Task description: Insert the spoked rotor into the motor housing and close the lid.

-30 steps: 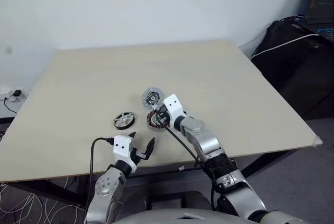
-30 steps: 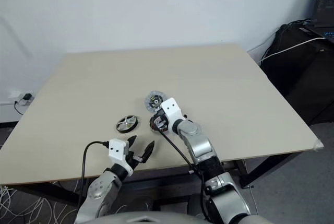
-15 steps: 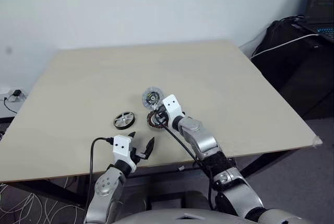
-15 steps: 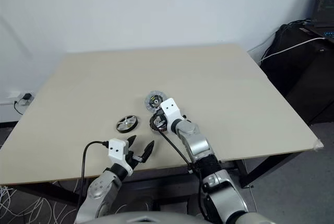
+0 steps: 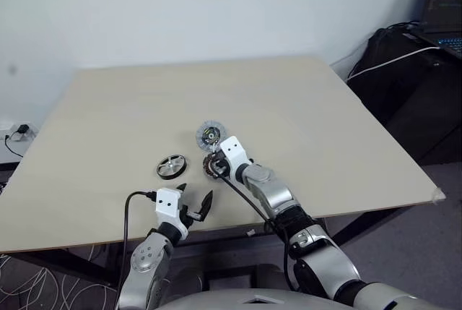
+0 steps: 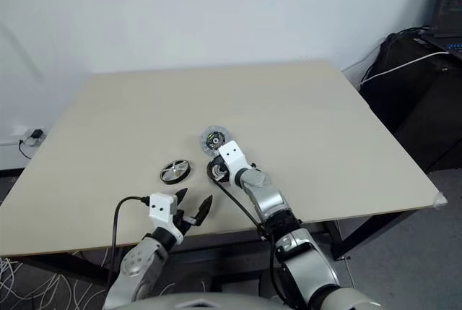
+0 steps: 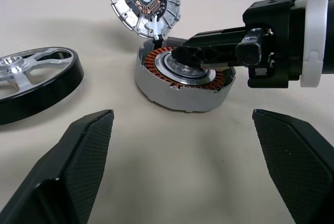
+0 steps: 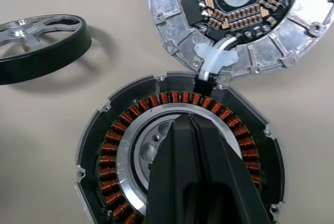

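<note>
The motor housing (image 8: 104, 172), a dark disc with a ring of copper windings, lies on the table (image 5: 325, 122) near the middle. My right gripper (image 8: 189, 122) is shut, its tips pressed into the housing's pale centre. The lid (image 5: 210, 135) lies face up against the housing's far rim, joined to it by a small white piece. The spoked rotor (image 5: 171, 166) lies flat just left of the housing, untouched. My left gripper (image 5: 195, 204) hovers open and holding nothing near the table's front edge, pointing at the housing.
Black bags (image 5: 411, 86) with a white cable and a laptop (image 5: 442, 6) stand beyond the table's right edge. Cables (image 5: 29, 281) lie on the floor at the left. A bare wall runs behind the table.
My right gripper, still shut, has dipped lower and tilted down into the housing's centre. The left gripper, rotor and lid have kept still.
</note>
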Controlling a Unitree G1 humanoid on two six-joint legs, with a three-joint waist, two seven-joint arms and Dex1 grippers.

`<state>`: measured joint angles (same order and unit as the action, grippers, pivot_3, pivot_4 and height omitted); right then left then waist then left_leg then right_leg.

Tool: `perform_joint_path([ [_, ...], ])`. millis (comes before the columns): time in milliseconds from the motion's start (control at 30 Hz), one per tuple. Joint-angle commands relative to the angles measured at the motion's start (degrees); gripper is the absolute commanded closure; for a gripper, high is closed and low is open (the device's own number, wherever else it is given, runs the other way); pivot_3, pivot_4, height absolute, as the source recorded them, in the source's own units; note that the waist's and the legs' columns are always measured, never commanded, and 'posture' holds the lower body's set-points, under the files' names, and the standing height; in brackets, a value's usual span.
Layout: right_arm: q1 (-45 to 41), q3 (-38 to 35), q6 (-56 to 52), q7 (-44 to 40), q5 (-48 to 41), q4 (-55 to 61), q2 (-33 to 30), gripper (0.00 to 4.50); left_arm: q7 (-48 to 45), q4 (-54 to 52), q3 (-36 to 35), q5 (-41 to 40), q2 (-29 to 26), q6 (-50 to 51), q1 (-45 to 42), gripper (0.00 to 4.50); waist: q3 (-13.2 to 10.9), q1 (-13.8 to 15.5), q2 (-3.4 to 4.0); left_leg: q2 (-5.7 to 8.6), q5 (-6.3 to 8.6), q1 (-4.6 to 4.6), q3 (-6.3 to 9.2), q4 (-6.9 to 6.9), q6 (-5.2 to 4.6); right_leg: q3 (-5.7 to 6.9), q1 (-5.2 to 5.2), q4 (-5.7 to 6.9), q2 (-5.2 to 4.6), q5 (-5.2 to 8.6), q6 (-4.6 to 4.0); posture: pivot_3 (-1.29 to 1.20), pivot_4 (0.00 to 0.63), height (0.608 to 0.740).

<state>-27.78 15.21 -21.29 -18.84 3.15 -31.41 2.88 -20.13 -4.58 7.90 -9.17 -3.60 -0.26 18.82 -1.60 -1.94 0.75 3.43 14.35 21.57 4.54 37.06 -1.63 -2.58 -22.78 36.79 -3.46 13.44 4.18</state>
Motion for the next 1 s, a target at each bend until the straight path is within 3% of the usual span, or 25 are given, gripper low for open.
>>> perform_joint_path([
  [33,-0.5,0.7,0.1,-0.8,0.2,0.5,0.9,4.48,-0.1,-1.9,0.1,-0.5,0.0,-0.6,-0.4,0.00,0.0,-0.1,0.00,0.00,0.00,0.00,0.00,0.00,0.00,0.00,0.00,0.00,0.00,0.00,0.00,0.00,0.000,0.740],
  [733,8.2,0.3,-3.0,-2.3,0.4,9.8,-1.8,4.48,-0.2,-1.8,0.2,-0.4,-0.4,-0.3,-0.7,0.00,0.1,-0.1,0.00,-0.01,0.06,-0.06,0.01,0.01,0.10,0.01,0.08,0.00,-0.01,0.03,-0.01,0.00,0.000,0.740],
  [1000,13.7,-1.5,0.9,-6.0,-5.1,27.9,-2.9,4.48,3.9,-1.6,-2.0,0.9,0.5,-2.5,-0.6,0.00,0.0,0.3,-0.06,-0.01,0.06,0.02,0.03,0.01,0.09,0.01,0.00,-0.02,-0.02,0.03,0.01,0.00,0.000,0.740],
])
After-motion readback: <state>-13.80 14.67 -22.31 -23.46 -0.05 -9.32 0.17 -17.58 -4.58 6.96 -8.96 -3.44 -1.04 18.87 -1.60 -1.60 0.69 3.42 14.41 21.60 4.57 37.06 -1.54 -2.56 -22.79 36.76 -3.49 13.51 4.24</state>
